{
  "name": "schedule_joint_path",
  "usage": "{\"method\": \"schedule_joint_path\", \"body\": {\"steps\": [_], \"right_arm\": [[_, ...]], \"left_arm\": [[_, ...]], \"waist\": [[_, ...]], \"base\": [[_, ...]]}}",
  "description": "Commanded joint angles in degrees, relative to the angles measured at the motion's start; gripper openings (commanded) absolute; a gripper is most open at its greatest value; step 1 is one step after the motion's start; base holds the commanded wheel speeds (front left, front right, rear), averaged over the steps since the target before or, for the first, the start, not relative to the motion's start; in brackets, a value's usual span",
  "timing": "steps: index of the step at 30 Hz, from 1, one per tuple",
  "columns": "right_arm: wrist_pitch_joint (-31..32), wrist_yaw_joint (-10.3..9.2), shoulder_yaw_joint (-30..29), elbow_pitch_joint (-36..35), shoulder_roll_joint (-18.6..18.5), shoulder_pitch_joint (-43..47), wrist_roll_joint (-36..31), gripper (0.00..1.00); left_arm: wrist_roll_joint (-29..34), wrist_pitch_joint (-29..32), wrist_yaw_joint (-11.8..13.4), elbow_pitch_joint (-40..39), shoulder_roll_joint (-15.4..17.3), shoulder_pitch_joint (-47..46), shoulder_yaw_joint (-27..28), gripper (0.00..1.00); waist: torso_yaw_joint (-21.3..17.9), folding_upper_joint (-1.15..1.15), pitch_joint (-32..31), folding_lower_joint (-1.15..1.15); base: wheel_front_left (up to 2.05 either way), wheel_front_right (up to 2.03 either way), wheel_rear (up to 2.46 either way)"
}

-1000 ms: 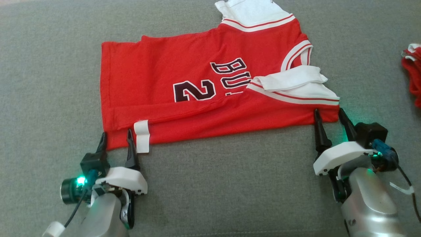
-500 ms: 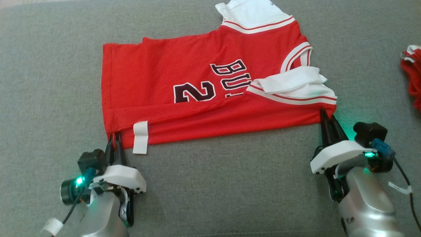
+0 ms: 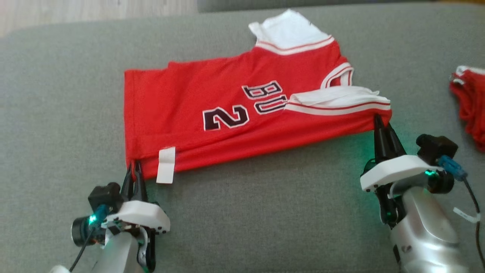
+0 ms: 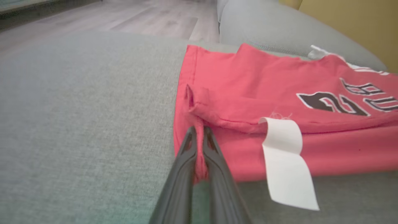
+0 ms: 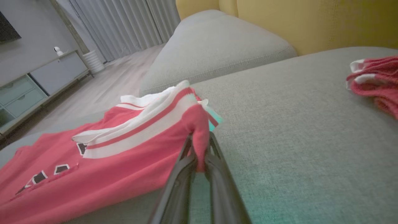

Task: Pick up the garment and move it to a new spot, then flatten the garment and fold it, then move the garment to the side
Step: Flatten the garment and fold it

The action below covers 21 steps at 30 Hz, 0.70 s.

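One garment (image 3: 212, 94) (one tag (image 3: 166, 165)); two corners pinched: left tool (image 3: 133, 164), right tool (image 3: 380, 122).

The jersey (image 3: 182, 98) lies on the sofa (image 3: 265, 220); left claw (image 3: 133, 165) at its near-left corner, right claw (image 3: 380, 119) near-right; another cloth (image 3: 471, 106) well right.

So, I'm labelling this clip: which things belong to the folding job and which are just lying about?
Job: red jersey, left gripper, right gripper, both shut on its near edge.
Lying about: red-and-white bundle at the right.
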Motion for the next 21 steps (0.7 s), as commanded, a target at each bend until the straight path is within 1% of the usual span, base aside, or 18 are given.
{"method": "schedule_joint_path", "body": {"steps": [1, 2, 6, 9, 11, 12, 13, 14, 17, 21], "right_arm": [[-0.22, -0.04, 1.46, -1.59, 0.45, 0.81, 1.33, 0.00], [-0.22, -0.04, 1.46, -1.59, 0.45, 0.81, 1.33, 0.00], [-0.22, -0.04, 1.89, -0.48, 0.45, 2.93, 3.23, 0.00], [-0.22, -0.04, 2.25, 0.34, 0.45, 5.42, 4.53, 0.00], [-0.22, -0.04, 2.71, 0.94, 0.45, 6.85, 5.10, 0.00], [-0.22, -0.04, 2.94, 1.27, 0.45, 7.35, 5.40, 0.25], [-0.22, -0.04, 3.11, 1.37, 0.45, 7.62, 5.60, 0.96], [-0.22, -0.04, 3.03, 1.15, 0.46, 7.67, 5.67, 1.00], [-0.22, -0.04, 2.52, -0.31, 0.44, 7.27, 4.63, 1.00], [-0.22, -0.04, 1.85, -2.37, 0.44, 5.69, 2.73, 1.00]], "left_arm": [[1.11, -0.29, -0.37, -3.47, 1.07, 0.30, 2.88, 0.00], [1.11, -0.29, -0.37, -3.47, 1.07, 0.30, 2.88, 0.00], [2.28, -0.29, -0.58, -5.16, 1.08, 3.29, 4.29, 0.00], [2.47, -0.29, -0.97, -3.35, 1.08, 6.58, 4.25, 0.00], [2.14, -0.29, -1.35, -1.79, 1.08, 8.16, 3.84, 0.00], [2.01, -0.29, -1.38, -1.32, 1.08, 8.61, 3.72, 0.00], [2.00, -0.29, -1.32, -1.42, 1.08, 8.79, 3.66, 0.46], [2.15, -0.29, -1.16, -1.80, 1.08, 8.81, 3.65, 1.00], [2.66, -0.29, -0.64, -3.71, 1.08, 8.01, 3.90, 1.00], [4.73, -0.29, -1.00, -4.34, 1.12, 5.49, 3.04, 1.00]], "waist": [[0.13, 0.00, -3.44, -0.01], [0.13, 0.00, -3.44, -0.01], [-0.11, 0.00, -8.03, -0.01], [-0.35, 0.00, -10.03, -0.01], [-0.51, 0.00, -10.14, -0.01], [-0.63, 0.00, -9.79, -0.01], [-0.68, 0.00, -9.25, -0.01], [-0.69, 0.00, -8.66, -0.01], [-0.73, 0.00, -6.42, -0.01], [-0.80, 0.00, -3.65, -0.01]], "base": [[0.00, 0.00, 0.00], [0.00, 0.00, 0.00], [0.00, 0.00, 0.00], [0.00, 0.00, 0.00], [0.00, 0.00, 0.00], [0.00, 0.00, 0.00], [0.00, 0.00, 0.00], [0.00, 0.00, 0.00], [0.00, 0.00, 0.00], [0.00, 0.00, 0.00]]}}
